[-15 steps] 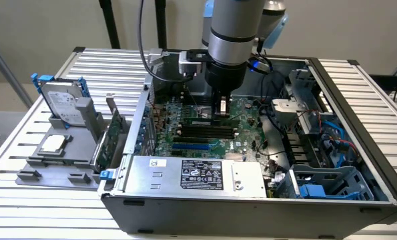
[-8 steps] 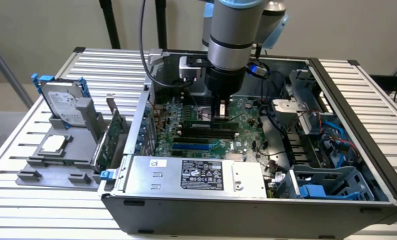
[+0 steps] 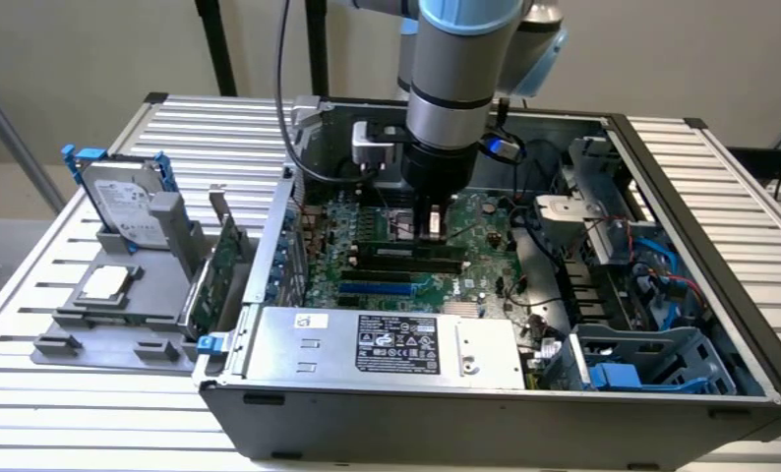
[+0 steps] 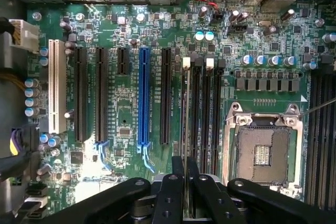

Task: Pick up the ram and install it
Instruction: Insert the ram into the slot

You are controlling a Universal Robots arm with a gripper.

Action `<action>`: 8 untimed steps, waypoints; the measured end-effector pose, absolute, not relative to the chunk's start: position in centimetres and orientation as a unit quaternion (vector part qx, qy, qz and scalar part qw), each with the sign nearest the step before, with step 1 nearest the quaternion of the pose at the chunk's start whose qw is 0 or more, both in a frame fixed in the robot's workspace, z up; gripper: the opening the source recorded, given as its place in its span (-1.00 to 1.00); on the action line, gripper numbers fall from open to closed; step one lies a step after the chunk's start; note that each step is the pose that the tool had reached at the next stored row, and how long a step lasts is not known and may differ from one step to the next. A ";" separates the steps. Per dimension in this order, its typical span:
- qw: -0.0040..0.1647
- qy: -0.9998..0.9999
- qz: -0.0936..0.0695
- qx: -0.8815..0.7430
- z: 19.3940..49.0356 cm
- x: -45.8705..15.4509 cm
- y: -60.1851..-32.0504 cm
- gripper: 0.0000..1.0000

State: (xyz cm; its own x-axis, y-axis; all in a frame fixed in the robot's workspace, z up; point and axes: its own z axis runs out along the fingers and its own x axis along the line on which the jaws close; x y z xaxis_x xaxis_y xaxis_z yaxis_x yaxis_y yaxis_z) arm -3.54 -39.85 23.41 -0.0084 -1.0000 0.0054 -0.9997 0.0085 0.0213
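Observation:
My gripper hangs straight down over the motherboard inside the open computer case. It is shut on the ram, a thin green stick with black chips held level just over the black memory slots. In the wrist view the ram appears edge-on as a thin line running out from between the black fingers. That line lies along a memory slot with white latches, next to the CPU socket. Whether the ram touches the slot I cannot tell.
A silver power supply fills the near side of the case. The open CPU socket and a blue expansion slot flank the memory slots. Outside the case, at the exterior view's left, a grey holder carries a hard drive and a lower green card.

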 end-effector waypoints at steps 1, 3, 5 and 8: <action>0.009 -0.710 -0.006 0.704 23.2 -3.6 -39.8 -0.73; 0.009 -0.710 -0.006 0.704 23.1 -3.6 -39.8 -0.73; 0.010 -0.710 -0.006 0.704 23.0 -3.6 -39.8 -0.73; 0.009 -0.710 -0.006 0.704 23.0 -3.7 -39.8 -0.73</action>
State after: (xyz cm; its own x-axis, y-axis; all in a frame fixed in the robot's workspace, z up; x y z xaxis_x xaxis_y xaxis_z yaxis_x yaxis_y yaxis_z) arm -3.69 -39.81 23.01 -0.0083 -1.0000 0.0053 -0.9997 0.0085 0.0214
